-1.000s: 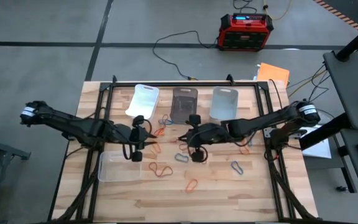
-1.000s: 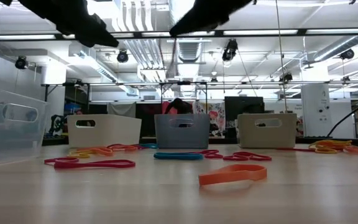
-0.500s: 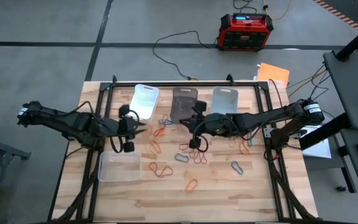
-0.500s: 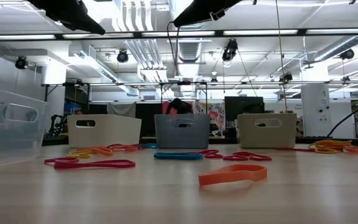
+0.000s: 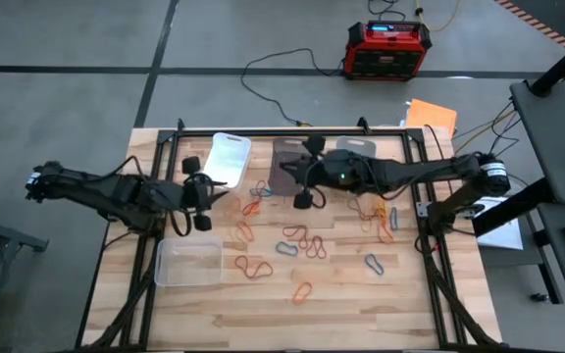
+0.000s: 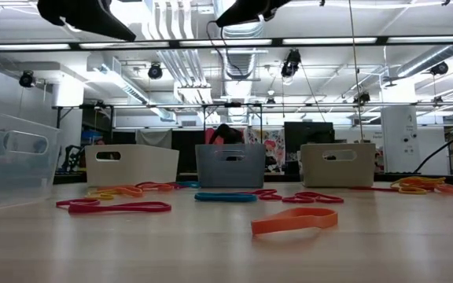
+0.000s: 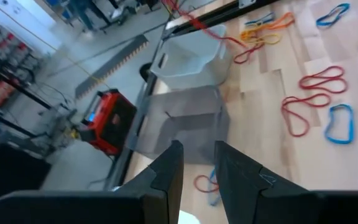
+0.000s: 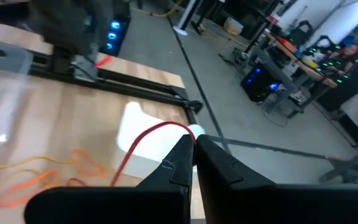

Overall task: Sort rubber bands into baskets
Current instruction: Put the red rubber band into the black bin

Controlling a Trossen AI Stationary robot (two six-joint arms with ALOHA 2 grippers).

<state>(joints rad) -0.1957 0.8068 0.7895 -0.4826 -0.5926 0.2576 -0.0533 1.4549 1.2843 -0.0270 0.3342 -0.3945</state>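
- Hovering with the right gripper [image 5: 285,180] high over the worktop [image 5: 361,314], at the left edge of the dark basket [image 5: 293,154] in the back row.
- Pinching a red rubber band [image 8: 143,142] between the right fingers [image 8: 178,163], which are pressing almost together; the loop is hanging out in front of the tips, clear of the worktop.
- Hanging with the left gripper [image 5: 216,194] in the air too, just in front of the white basket [image 5: 226,157] and behind the clear basket [image 5: 189,262] at the near left.
- Keeping the left fingers [image 7: 166,171] narrow, with a small gap and nothing gripped between them.
- Pointing the left wrist camera toward the dark basket and the light grey basket [image 7: 188,53] behind it.
- Lying loose on the worktop between the baskets: a red pair of bands [image 5: 253,266], an orange band [image 5: 303,291] nearer the front edge, a grey band [image 5: 374,263] at the right, and an orange bunch [image 5: 385,227] under the right arm.
- Showing in the low view only the two arms at the top edge, well above the white, dark and third baskets standing in a row.
- Standing on the floor behind the worktop: a red and black box [image 5: 387,49].
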